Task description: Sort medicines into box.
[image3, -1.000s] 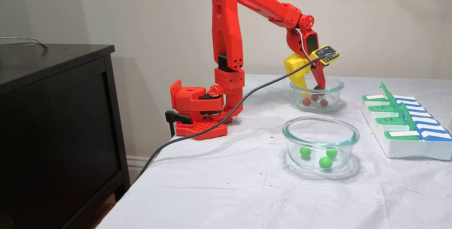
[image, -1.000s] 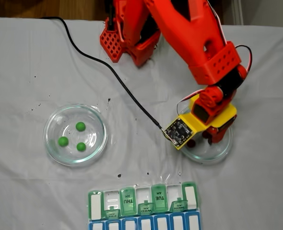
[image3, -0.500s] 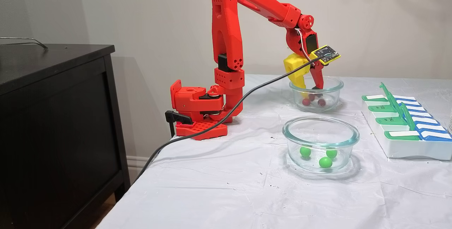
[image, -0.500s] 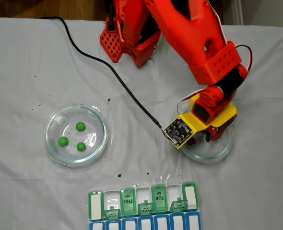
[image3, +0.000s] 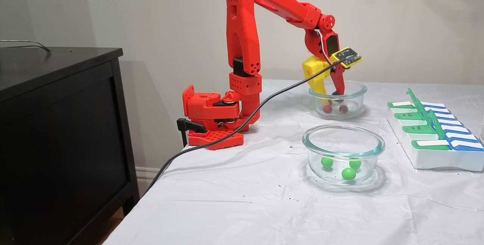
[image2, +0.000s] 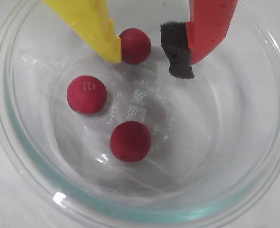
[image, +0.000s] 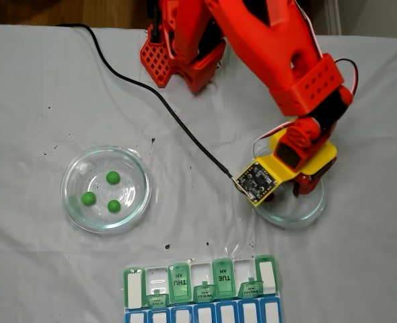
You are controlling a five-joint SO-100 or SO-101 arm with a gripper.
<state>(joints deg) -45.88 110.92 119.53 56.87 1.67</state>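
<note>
A white cloth (image3: 242, 199) covers the table, which stands against a plain pale wall with a black cabinet (image3: 56, 124) at the left of a fixed view. The red arm (image3: 242, 29) rises from its base at the far side of the table and bends down into a round clear glass dish (image2: 254, 180) at the right in both fixed views.

In the wrist view, the gripper (image2: 152, 54) hangs inside that dish, its yellow finger (image2: 90, 23) and its red finger with a dark foam pad (image2: 178, 50) set a little apart. One dark red round ball (image2: 134, 45) sits between them, touching the yellow finger, with a gap to the foam pad; the jaws do not clamp it. Two more dark red balls lie on the dish floor: one left of centre (image2: 87, 94), one nearer the bottom of the view (image2: 130, 140).

A second round clear glass dish (image: 70, 202), well to the left in a fixed view from above, holds three bright green round balls (image: 113, 177), (image: 87, 198), (image: 114, 206).

The long pill organizer (image: 202, 282), with translucent green lids marked THU, WED, TUE and MON and an adjoining blue row, lies along the near edge in that view, several green lids standing up. A black cable (image: 151, 101) runs from the far left across the cloth to the small circuit board (image: 258, 182) on the gripper's yellow mount.
</note>
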